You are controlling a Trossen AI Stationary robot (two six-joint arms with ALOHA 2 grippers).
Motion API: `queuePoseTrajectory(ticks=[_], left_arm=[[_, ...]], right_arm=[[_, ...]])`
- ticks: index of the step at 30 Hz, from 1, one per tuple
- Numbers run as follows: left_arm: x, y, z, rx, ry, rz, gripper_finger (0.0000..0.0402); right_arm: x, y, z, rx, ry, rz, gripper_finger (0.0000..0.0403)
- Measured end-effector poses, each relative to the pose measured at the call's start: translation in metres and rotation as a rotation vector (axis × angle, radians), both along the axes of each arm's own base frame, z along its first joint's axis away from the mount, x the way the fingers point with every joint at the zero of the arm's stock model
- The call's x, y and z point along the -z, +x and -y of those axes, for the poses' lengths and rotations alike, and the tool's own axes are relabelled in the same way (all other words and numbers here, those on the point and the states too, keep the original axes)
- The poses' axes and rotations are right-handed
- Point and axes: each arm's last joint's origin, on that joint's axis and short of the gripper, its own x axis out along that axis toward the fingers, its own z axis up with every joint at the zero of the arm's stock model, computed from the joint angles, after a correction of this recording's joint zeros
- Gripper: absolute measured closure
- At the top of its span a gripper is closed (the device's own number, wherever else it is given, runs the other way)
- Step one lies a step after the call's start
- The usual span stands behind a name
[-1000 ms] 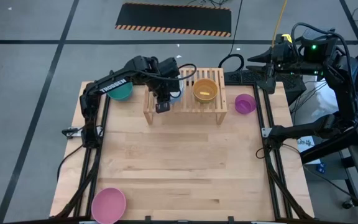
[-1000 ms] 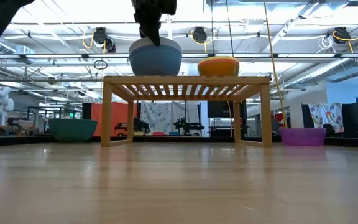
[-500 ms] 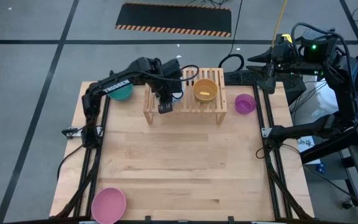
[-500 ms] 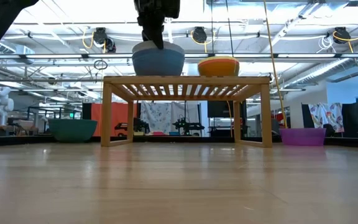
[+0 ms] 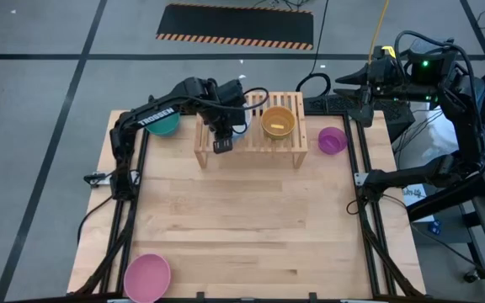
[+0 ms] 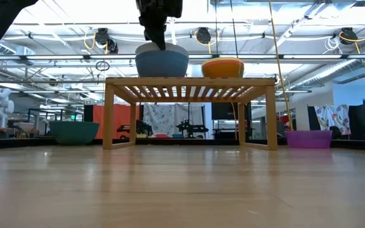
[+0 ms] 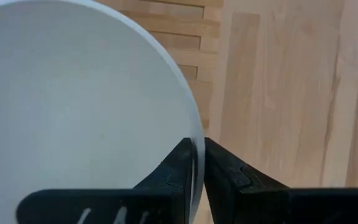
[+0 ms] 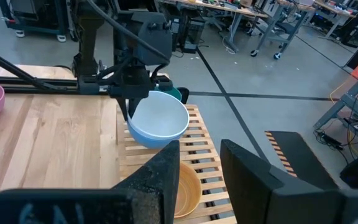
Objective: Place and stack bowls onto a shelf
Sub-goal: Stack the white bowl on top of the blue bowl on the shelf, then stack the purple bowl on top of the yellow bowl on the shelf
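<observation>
We're at the placing step here: the left gripper (image 6: 159,43) is pinched on the rim of the blue bowl (image 8: 158,125), holding it just over the left end of the shelf (image 5: 289,144), right beside the yellow bowl (image 5: 278,122) already parked there. Next move, we reckon, is easing it flat onto the slats and letting go before fetching the teal bowl (image 5: 164,124), purple bowl (image 5: 333,140) or pink bowl (image 5: 146,277) off the table (image 5: 242,219). Our right gripper (image 8: 197,163) waits open off the far right corner.

Bright, even overhead light; soft shadows
</observation>
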Motion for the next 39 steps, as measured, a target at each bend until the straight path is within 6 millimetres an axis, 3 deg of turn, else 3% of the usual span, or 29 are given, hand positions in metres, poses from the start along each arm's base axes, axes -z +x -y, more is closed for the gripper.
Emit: queuePoseTrajectory(ticks=[12,26,32,39], left_arm=[[-0.027,-0.023,0.008,0.002,0.063,0.061,0.0364],[-0.029,-0.020,0.010,0.046,0.089,0.084,0.0364],[-0.049,-0.036,0.026,0.076,0.109,0.144,0.0364],[-0.081,-0.069,0.050,0.087,0.124,0.251,0.0364]], right_arm=[[0.000,0.000,0.000,-0.011,-0.029,-0.010,0.0291],[0.002,-0.003,-0.002,-0.020,-0.032,-0.041,0.0291],[0.014,-0.014,-0.010,-0.007,0.044,-0.153,0.0291],[0.031,-0.021,-0.009,0.189,0.167,-0.355,0.0291]])
